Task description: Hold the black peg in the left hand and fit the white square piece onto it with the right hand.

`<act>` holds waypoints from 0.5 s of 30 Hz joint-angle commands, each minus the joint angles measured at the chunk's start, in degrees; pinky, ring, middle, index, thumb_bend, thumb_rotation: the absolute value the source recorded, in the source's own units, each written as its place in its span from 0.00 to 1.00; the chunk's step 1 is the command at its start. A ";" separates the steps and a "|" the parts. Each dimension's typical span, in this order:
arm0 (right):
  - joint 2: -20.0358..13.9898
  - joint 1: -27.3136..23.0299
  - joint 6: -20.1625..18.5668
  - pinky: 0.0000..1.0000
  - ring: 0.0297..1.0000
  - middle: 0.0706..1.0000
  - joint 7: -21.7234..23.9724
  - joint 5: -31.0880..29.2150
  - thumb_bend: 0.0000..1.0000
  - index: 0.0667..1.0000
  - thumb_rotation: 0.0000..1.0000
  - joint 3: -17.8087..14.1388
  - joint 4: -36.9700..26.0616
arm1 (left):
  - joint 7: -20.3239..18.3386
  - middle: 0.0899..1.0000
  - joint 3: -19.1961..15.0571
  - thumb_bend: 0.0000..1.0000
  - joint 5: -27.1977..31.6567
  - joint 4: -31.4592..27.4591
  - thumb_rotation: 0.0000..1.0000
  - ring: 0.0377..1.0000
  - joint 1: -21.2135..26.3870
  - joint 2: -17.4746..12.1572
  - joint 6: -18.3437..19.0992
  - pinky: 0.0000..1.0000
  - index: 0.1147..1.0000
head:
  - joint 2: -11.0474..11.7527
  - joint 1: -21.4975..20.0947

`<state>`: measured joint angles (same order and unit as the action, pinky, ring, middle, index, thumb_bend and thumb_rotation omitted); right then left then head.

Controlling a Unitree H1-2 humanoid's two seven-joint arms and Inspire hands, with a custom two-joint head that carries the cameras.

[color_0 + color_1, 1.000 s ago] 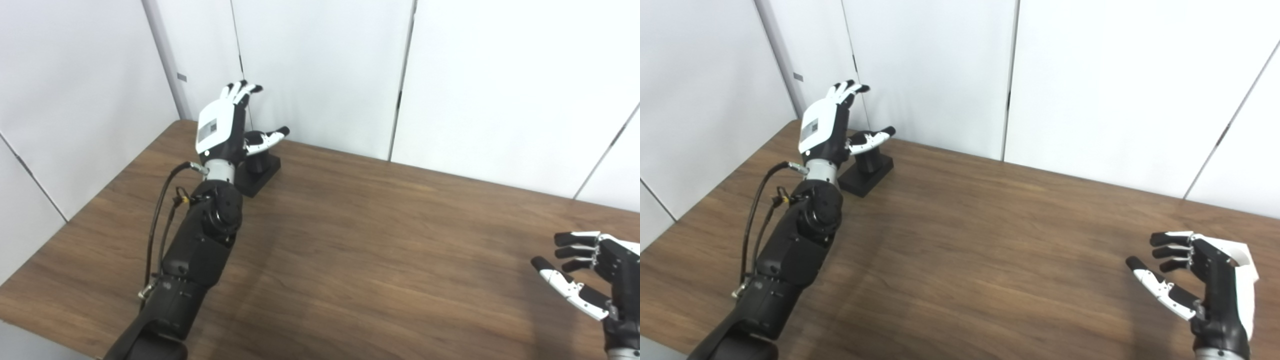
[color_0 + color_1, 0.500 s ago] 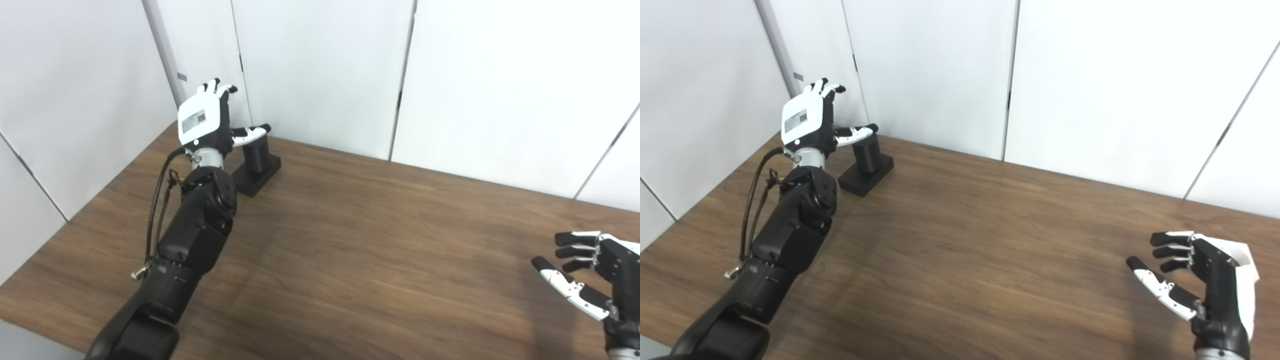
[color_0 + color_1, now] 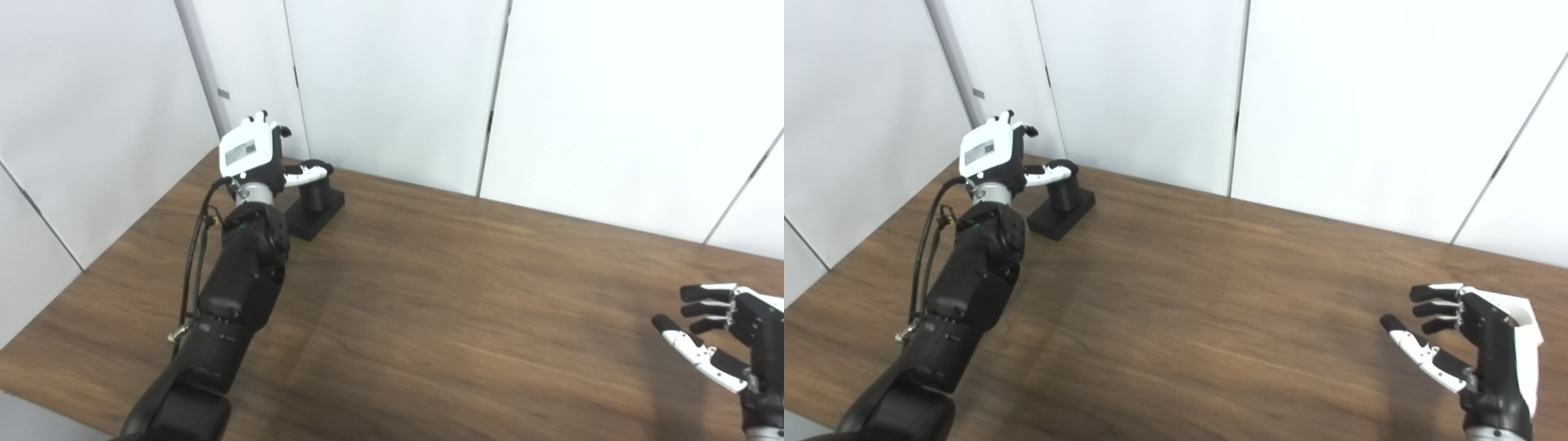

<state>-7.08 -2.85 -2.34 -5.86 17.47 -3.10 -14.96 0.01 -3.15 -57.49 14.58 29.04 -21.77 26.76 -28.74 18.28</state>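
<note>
The black peg [image 3: 316,193] stands upright on its flat black base [image 3: 315,214] near the table's far left corner. My left hand [image 3: 254,152] sits just left of the peg, back plate facing me, fingers curled in. Its thumb lies across the peg's top; whether it touches I cannot tell. My right hand [image 3: 1476,352] hovers open over the near right part of the table, fingers curled loosely, holding nothing. The white square piece shows partly behind my right hand.
The brown wooden table [image 3: 465,306] ends at white wall panels [image 3: 392,79] right behind the peg. The left table edge runs close beside my left arm [image 3: 236,300].
My left hand swung left off the peg, then dipped lower and curled its fingers, its thumb now over the peg's top. The right hand has stayed still.
</note>
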 commanded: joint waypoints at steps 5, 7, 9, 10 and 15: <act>-0.30 -1.66 0.80 0.41 0.51 0.58 -0.24 0.57 0.49 0.45 0.11 -0.15 -2.44 | -1.58 0.97 -0.17 0.98 -2.43 0.86 0.60 0.97 3.97 -0.97 0.16 0.82 0.72 | -0.30 -0.01; -0.35 -1.69 1.03 0.41 0.51 0.57 -0.35 0.60 0.49 0.45 0.11 -0.20 -2.34 | -2.00 0.97 -0.16 0.98 -2.62 1.49 0.60 0.97 4.01 -0.73 0.16 0.84 0.73 | -0.60 -0.05; -0.38 -1.69 0.82 0.40 0.51 0.57 -0.34 0.64 0.49 0.45 0.11 -0.26 -2.38 | -2.17 0.97 -0.11 0.98 -2.81 1.88 0.60 0.97 4.00 -0.55 0.16 0.84 0.74 | -0.60 -0.05; -0.35 -1.73 0.48 0.40 0.51 0.58 -0.29 0.73 0.49 0.45 0.11 -0.27 -2.55 | -2.56 0.97 -0.22 0.97 -3.24 2.04 0.60 0.97 3.99 -0.36 0.15 0.84 0.75 | -0.64 -0.14; -0.44 -1.90 0.43 0.40 0.51 0.57 -0.34 0.75 0.49 0.45 0.11 -0.34 -2.49 | -2.81 0.97 -0.78 0.97 -3.87 3.19 0.59 0.97 3.75 0.42 0.16 0.84 0.73 | -0.75 -0.13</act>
<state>-7.09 -2.86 -2.73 -5.81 17.50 -3.14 -15.72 -3.86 -3.31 -60.04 18.10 29.70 -20.47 26.76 -29.44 18.11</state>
